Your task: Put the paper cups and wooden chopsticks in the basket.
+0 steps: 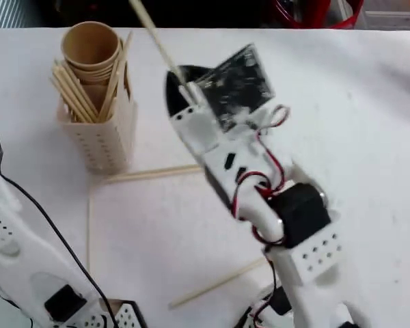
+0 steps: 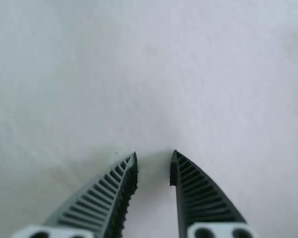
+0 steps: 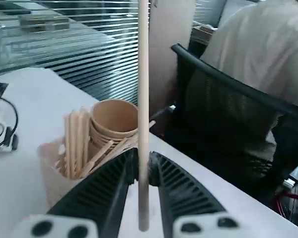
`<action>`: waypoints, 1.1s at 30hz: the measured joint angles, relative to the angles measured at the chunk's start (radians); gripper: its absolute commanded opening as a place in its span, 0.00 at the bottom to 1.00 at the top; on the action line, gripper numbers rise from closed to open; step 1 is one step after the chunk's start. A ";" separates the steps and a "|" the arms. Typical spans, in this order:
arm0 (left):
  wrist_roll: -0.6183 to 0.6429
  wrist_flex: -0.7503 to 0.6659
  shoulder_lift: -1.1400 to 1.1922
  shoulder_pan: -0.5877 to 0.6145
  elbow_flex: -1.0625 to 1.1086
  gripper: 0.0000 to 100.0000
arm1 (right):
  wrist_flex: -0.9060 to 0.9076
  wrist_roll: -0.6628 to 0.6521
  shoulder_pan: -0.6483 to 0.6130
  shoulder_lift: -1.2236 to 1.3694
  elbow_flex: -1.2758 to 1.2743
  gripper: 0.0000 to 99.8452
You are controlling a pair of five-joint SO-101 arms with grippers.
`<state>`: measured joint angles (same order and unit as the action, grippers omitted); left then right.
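Lying on white table (image 1: 369, 102), loose chopsticks (image 1: 154, 173), blinds (image 3: 64, 44), black chair (image 3: 228, 109) beyond.

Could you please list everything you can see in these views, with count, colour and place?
basket: one, white, perforated, on the table's left side.
paper cups: nested stack, count unclear, tan, in the basket.
basket chopsticks: several, pale wood, standing beside the cups.
loose chopsticks: three, pale wood, flat on the table, two by the basket's foot, one nearer the arms' bases.
held chopstick: one, pale wood, in the right tool.
table: one, white.
chair: one, black, beyond the table.
left tool: dark fingers, open over bare table.
right tool: dark fingers, shut on the held chopstick.
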<state>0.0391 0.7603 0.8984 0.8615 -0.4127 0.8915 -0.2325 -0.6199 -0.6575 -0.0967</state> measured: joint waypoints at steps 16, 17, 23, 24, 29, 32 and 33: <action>0.000 0.000 0.000 0.000 0.000 0.13 | 0.756 -0.167 -0.054 0.362 0.342 0.02; 0.000 0.000 0.000 0.000 0.000 0.13 | 0.779 -0.127 -0.020 0.362 0.344 0.02; 0.000 0.000 0.000 0.000 0.000 0.13 | 0.701 -0.068 0.293 0.330 0.176 0.02; 0.000 0.000 0.000 0.000 0.000 0.13 | 0.661 -0.066 0.328 0.310 0.118 0.02; 0.000 0.000 0.000 0.000 0.000 0.13 | 0.384 -0.043 0.371 0.175 -0.270 0.02; 0.000 0.000 0.000 0.000 0.000 0.13 | 0.184 -0.038 0.370 0.091 -0.548 0.02; 0.000 0.000 0.000 0.000 0.000 0.13 | 0.110 -0.038 0.371 0.075 -0.635 0.02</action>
<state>0.0391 0.7603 0.8984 0.8615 -0.4127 1.0019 -0.2708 -0.2486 -0.5823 -0.7319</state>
